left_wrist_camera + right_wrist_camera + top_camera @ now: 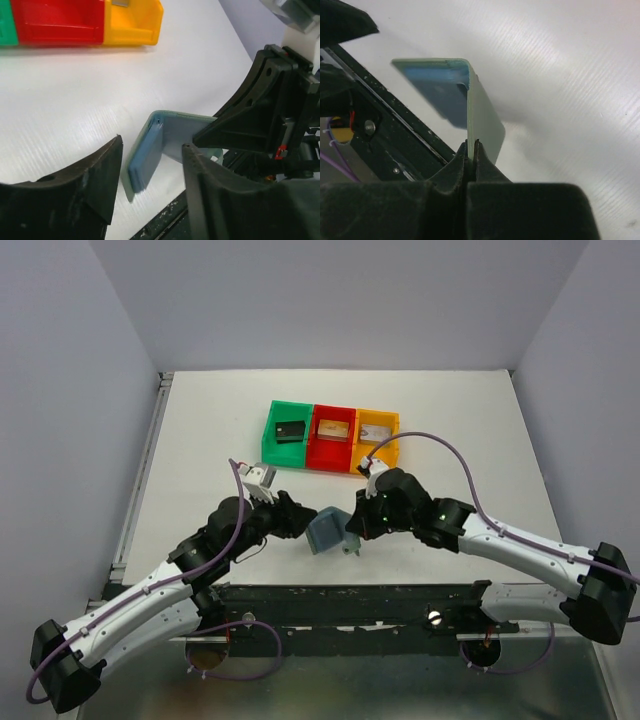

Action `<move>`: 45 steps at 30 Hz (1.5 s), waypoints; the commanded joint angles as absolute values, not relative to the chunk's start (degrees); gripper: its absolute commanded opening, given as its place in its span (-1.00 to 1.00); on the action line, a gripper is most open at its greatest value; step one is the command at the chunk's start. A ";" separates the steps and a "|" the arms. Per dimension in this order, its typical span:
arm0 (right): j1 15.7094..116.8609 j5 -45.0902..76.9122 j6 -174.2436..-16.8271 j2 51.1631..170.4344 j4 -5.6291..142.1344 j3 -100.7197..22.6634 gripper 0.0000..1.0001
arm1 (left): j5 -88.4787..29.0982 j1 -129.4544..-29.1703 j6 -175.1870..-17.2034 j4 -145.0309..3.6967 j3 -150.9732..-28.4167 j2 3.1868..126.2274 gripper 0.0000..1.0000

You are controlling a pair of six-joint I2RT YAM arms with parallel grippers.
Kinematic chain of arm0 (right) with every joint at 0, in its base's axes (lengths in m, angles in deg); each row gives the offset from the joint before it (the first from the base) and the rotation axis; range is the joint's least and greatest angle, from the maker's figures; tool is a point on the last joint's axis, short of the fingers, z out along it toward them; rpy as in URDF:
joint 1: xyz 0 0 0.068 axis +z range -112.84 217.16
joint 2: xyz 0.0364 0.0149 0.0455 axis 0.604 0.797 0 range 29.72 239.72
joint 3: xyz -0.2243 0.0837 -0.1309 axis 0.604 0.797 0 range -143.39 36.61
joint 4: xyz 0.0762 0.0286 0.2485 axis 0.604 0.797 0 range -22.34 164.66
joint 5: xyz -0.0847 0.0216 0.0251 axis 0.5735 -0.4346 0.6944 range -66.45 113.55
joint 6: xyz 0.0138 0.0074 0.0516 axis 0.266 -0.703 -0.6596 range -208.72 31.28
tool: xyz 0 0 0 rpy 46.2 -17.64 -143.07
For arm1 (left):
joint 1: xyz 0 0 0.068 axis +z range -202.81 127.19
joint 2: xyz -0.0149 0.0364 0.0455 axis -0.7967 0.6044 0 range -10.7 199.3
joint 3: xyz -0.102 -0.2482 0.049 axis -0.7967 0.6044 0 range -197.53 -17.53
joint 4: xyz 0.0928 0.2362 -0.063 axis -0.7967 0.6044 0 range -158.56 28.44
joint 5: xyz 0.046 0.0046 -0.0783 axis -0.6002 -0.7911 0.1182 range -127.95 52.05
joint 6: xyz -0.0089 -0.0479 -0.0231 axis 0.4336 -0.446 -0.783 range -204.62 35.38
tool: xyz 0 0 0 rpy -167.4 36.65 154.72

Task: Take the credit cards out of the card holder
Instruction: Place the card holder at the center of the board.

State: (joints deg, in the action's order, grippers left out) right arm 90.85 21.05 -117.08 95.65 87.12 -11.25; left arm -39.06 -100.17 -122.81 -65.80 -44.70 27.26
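Right gripper (471, 146) pinches one flap of the open card holder (482, 117); left gripper (152, 142), jaws parted, should next seize any card inside.

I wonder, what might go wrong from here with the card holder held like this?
The right gripper pinches only the edge of one flap of the card holder, so it may slip or twist. The left gripper stands open at the other flap; closing off-centre could knock it loose.
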 commanded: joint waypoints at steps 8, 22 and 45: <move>86.56 13.54 -116.49 102.75 79.71 -7.34 -0.99 | -49.56 -100.10 -123.81 -60.91 -43.55 25.86 0.46; 81.28 9.40 -116.76 109.78 74.69 -3.83 -0.99 | -37.96 -100.10 -129.09 -81.64 -36.78 38.34 -0.64; 79.52 18.80 -113.86 111.45 87.68 -5.40 -0.99 | -32.85 -100.10 -128.56 -87.29 -40.64 53.54 -0.12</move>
